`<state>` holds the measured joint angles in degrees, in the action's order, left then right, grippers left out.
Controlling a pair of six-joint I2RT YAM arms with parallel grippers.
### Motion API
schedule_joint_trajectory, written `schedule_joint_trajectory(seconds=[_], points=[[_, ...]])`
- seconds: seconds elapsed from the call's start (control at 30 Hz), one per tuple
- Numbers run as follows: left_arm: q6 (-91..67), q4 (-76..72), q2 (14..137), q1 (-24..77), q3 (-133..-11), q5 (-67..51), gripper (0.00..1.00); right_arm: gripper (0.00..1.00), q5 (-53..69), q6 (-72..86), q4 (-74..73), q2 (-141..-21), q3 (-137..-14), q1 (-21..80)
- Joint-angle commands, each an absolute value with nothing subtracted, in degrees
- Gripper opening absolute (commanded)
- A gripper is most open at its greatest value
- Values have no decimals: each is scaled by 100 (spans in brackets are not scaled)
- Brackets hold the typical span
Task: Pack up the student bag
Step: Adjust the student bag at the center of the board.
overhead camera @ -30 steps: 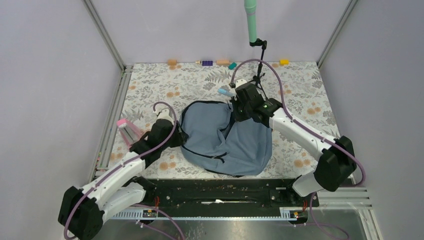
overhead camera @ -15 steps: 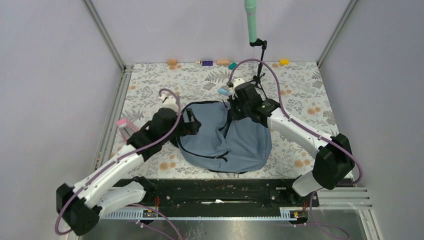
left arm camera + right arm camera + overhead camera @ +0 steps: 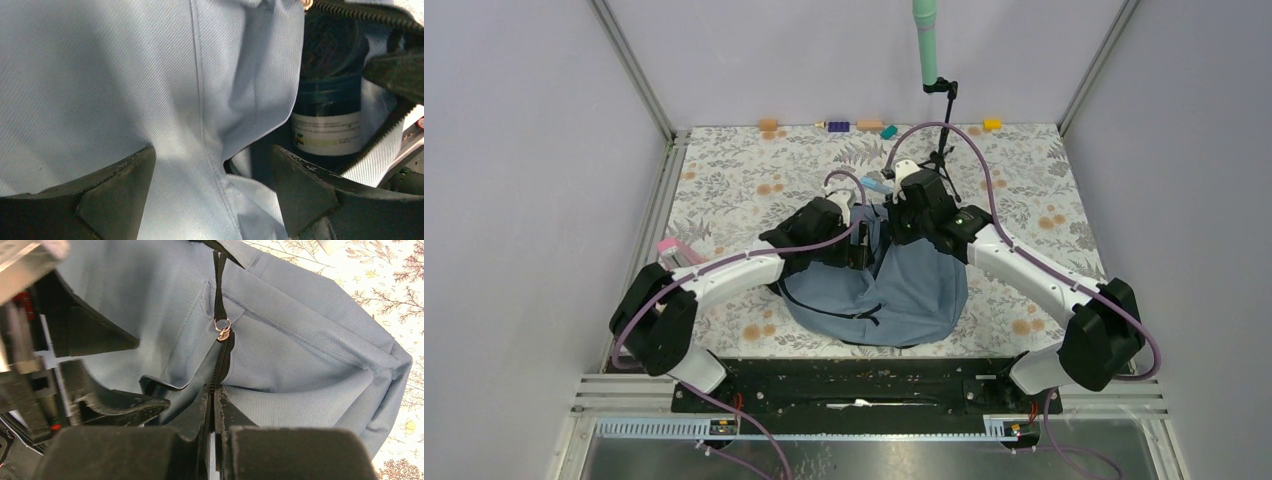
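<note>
Crumpled grey-blue student bag (image 3: 914, 290), unzipped

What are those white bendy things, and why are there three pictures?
They are two robot arms bolted to a table with a flowery top. One picture looks down from above. The other two come from small cameras on each arm's wrist. The big grey-blue thing is a student bag. The right hand is shut, pinching the bag's edge by the zipper. The left hand is open over the fabric and holds nothing. Inside the bag sits a dark jar. Small coloured blocks lie along the far edge.
</note>
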<state>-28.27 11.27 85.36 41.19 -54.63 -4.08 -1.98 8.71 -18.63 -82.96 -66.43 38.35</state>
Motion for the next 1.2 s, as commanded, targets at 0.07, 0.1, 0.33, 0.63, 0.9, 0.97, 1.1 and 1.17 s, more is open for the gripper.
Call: schedule_joint_trajectory(seconds=[0.07, 0.1, 0.33, 0.63, 0.9, 0.97, 1.1, 1.17], points=[[-2852, 300, 9127, 4163, -5836, -1001, 78, 0, -20, 813, -1474, -7951, -6614, 3826], [-2848, 293, 9221, 4186, -5858, -1090, 68, 0, -24, 801, -1474, -7933, -6588, 3827], [-2706, 1140, 8625, 4186, -5820, 435, 0, 0, -437, 763, -1848, -7548, -6434, 3793], [-2636, 2460, 7672, 3794, -6272, 806, 0, 0, -1106, 873, -2270, -6858, -5859, 3783], [-2129, 2832, 7829, 3472, -6713, 216, 0, 0, -1121, 1212, -2289, -7173, -6045, 3780], [-2087, 2756, 7915, 3459, -6723, -195, 0, 1, -943, 1326, -2287, -7182, -6146, 3783], [-2117, 2671, 7976, 3463, -6717, -537, 0, 41, -601, 1489, -2458, -7050, -6309, 3779], [-2114, 2632, 7952, 3463, -6678, -617, 0, 64, -416, 1532, -2632, -6951, -6382, 3782]])
